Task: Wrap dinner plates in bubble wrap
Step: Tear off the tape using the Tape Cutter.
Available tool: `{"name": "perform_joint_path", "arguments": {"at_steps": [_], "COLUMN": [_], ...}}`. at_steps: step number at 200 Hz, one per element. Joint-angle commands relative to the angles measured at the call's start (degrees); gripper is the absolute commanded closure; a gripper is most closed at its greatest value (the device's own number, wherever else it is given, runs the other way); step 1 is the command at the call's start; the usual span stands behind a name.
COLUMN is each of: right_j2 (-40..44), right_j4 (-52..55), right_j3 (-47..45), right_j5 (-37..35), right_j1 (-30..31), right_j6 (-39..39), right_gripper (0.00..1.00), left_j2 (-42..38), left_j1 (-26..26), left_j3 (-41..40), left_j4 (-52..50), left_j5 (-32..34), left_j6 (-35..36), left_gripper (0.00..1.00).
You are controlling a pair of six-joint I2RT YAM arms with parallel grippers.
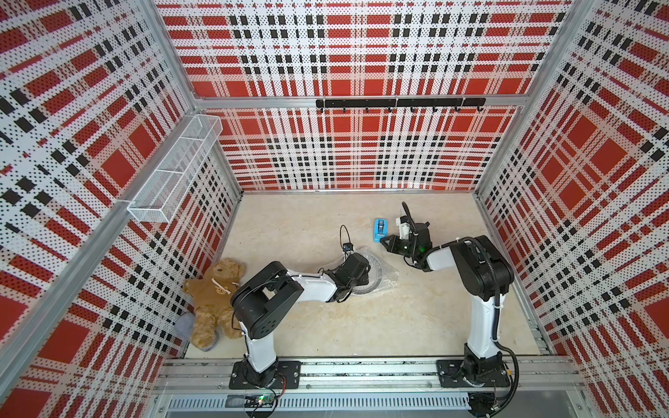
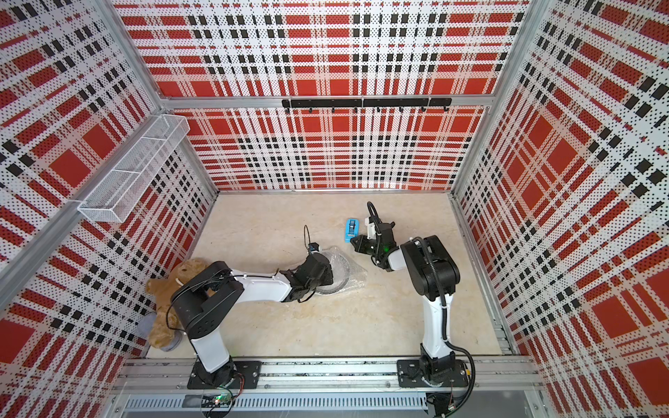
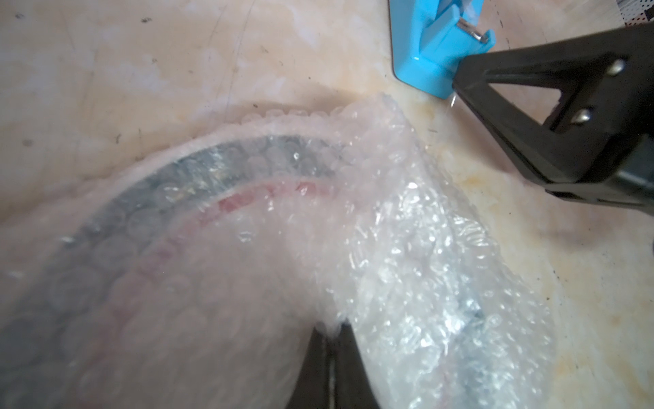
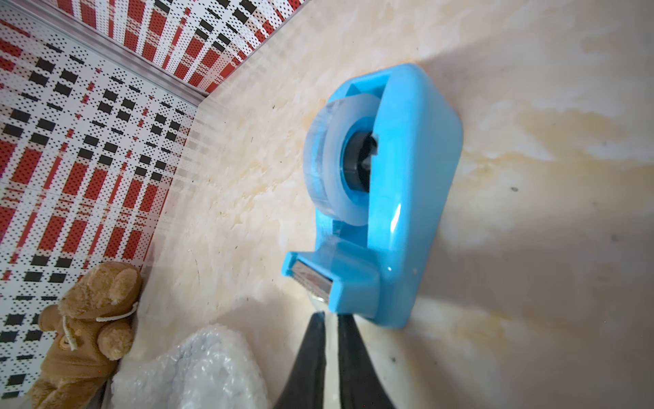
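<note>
Wrapping: the plate [image 3: 212, 173] lay flat on the table [image 1: 362, 325], near its middle, and the wrap [image 3: 407, 248] covered it. Its dark rim and red band showed through the bubbles.
Wrap: it was folded over the plate. Loose crumpled ends stuck out on the side toward the right arm, seen in both top views [image 1: 389, 271] [image 2: 356, 273].
Left gripper [image 3: 331, 327]: it was low over the plate. The fingers were closed, and a fold of the wrap was pinched between their tips.
Right gripper [image 4: 331, 318]: it was at the cutter end of the dispenser [image 4: 414, 198], touching it or almost touching. The fingers were closed, with only a thin slit between them. Whether tape was between them, I could not tell.
Dispenser: it was blue and carried a roll of clear tape. It stood on the table just behind the plate, apart from the wrap [image 1: 381, 228].
Bear [image 1: 213, 296]: it was brown and lay at the left edge of the table, against the wall, well apart from the plate.
</note>
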State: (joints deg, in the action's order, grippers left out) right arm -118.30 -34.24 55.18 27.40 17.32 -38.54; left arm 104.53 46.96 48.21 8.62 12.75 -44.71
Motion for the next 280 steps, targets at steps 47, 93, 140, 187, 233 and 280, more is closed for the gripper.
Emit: {"name": "perform_joint_path", "arguments": {"at_steps": [47,93,140,187,233,280], "right_j2": [-2.27,-2.81,-3.08,3.97,16.19,30.42], "right_j4": [3.88,15.06,27.12,22.96,20.75,20.48], "right_j3": [1.45,3.78,6.49,4.2,1.55,-4.22], "right_j5": [0.57,-0.64,-1.86,-0.5,-2.11,-5.31], "right_j1": [-0.49,-0.37,-0.45,-0.5,-0.52,-0.46], "right_j6": [-2.2,-1.09,-1.83,-0.3,4.43,6.39], "right_gripper": [1.0,1.0,1.0,1.0,1.0,1.0], "left_j2": [5.54,5.58,5.64,5.66,5.37,4.73], "left_j1": [0.68,0.68,0.65,0.66,0.76,0.94], "left_j3": [-3.94,-3.91,-3.79,-3.74,-3.95,-4.55], "left_j4": [-13.37,-13.37,-13.37,-13.48,-13.46,-12.75], "left_j5": [-6.85,-6.88,-7.04,-6.97,-6.63,-6.65], "left_j6": [0.18,0.15,0.24,0.24,0.08,-0.04], "left_gripper": [1.0,1.0,1.0,1.0,1.0,1.0]}}
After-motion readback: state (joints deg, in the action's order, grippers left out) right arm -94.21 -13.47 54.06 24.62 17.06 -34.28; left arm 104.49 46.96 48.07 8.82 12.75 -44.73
